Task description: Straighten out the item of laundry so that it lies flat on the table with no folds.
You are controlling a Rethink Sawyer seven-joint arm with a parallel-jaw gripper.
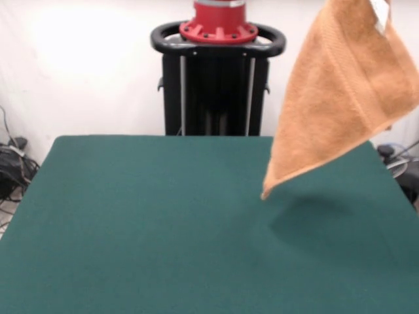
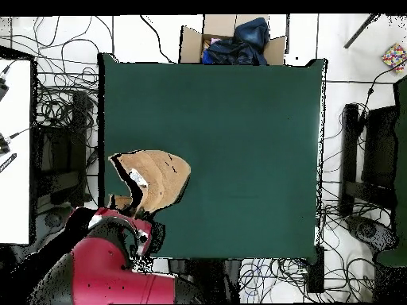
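The orange-tan towel (image 1: 340, 98) hangs in the air over the right side of the green table (image 1: 163, 216). Its top runs out of the front view and its lowest corner (image 1: 265, 193) is just above the felt. A white label (image 1: 380, 14) shows near the top. In the overhead view the towel (image 2: 159, 176) is bunched and draped by the table's (image 2: 238, 119) left edge. My gripper (image 2: 131, 208) is at the end of the red arm (image 2: 111, 258), at the towel's near corner, and holds it up. It is mostly hidden by arm and cloth.
The black pedestal (image 1: 216, 78) stands behind the table's far edge. A cardboard box (image 2: 230, 41) with blue cloth sits beyond the table's opposite edge. Cables (image 2: 63, 95) cover the floor around it. A white surface (image 2: 14, 151) lies at the left.
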